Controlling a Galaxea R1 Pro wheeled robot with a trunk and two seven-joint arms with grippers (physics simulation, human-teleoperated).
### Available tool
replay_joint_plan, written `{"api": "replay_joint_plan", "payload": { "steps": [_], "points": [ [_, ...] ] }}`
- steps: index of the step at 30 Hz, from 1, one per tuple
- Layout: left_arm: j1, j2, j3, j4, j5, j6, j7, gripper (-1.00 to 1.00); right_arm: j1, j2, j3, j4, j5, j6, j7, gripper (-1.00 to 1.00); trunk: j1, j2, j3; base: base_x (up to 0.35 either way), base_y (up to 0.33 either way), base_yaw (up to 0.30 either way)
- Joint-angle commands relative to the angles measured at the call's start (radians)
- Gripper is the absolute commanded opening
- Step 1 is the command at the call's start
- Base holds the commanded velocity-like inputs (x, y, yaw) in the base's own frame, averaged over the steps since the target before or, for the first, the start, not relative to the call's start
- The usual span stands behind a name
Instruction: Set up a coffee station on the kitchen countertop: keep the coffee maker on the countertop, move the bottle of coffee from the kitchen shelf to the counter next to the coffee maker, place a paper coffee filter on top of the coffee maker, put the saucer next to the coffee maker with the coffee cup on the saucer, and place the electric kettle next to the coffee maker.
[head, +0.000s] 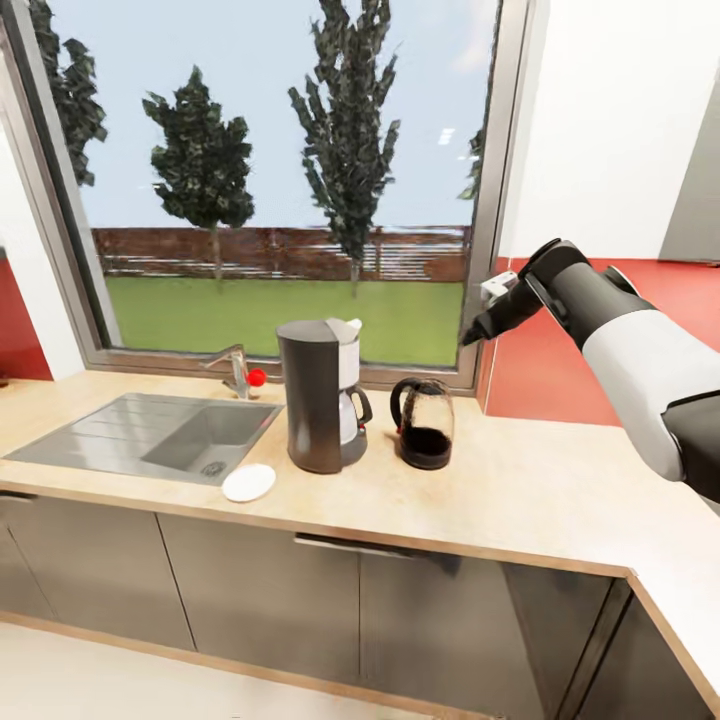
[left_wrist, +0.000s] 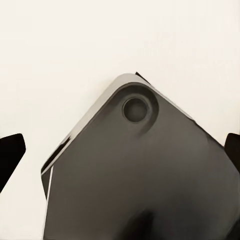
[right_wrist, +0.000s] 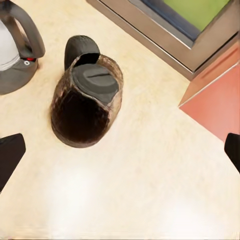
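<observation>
The coffee maker (head: 320, 400) stands on the kitchen countertop (head: 540, 480), right of the sink. A small white piece (head: 348, 327) sticks up at its top's right edge; I cannot tell whether it is the paper coffee filter. The electric kettle (head: 425, 424) stands just right of it, also seen from above (right_wrist: 87, 102) beside the coffee maker (right_wrist: 15, 55). The white saucer (head: 248, 483) lies bare by the sink's front corner. My right gripper (head: 472, 338) (right_wrist: 120, 155) hangs open above and right of the kettle. My left gripper (left_wrist: 120, 155) is open and holds nothing. The bottle of coffee and the coffee cup are out of view.
A steel sink (head: 150, 435) with a tap (head: 238, 370) is set into the counter's left part. A large window frame (head: 480, 250) runs along the back edge. The counter turns a corner at the right (head: 680, 600). A dark part of my own body (left_wrist: 140, 180) lies under the left gripper.
</observation>
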Motion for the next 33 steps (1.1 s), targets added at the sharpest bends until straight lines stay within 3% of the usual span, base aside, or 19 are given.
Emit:
{"api": "replay_joint_plan", "payload": {
  "steps": [1,19,26,29,33],
  "points": [
    [0.0,0.0,0.008,-0.001,-0.002,-0.002,-0.002,1.0,-0.001,-0.003,0.004,-0.002,0.01,0.003,0.01,1.0,0.0,-0.001,0.0,-0.331,0.0,0.0],
    [0.0,0.021,0.015,-0.008,-0.002,-0.004,-0.005,1.0,-0.001,0.002,0.006,0.032,0.004,0.09,0.01,1.0,0.0,-0.001,0.029,-0.326,0.075,0.0],
    [0.0,0.04,0.016,-0.011,-0.002,-0.003,-0.005,1.0,-0.001,0.019,0.006,0.166,0.003,0.104,0.007,1.0,0.0,-0.001,0.04,-0.282,0.206,0.0],
    [0.0,0.061,0.017,-0.012,-0.001,0.002,-0.005,1.0,-0.001,0.032,0.006,0.248,0.005,0.106,0.002,1.0,0.0,-0.001,0.045,-0.265,0.229,-0.016],
    [0.0,0.068,0.016,-0.013,-0.002,0.003,-0.005,1.0,-0.001,0.032,0.005,0.323,0.005,0.105,0.0,1.0,0.0,-0.001,0.051,-0.277,0.179,-0.051]
  ]
}}
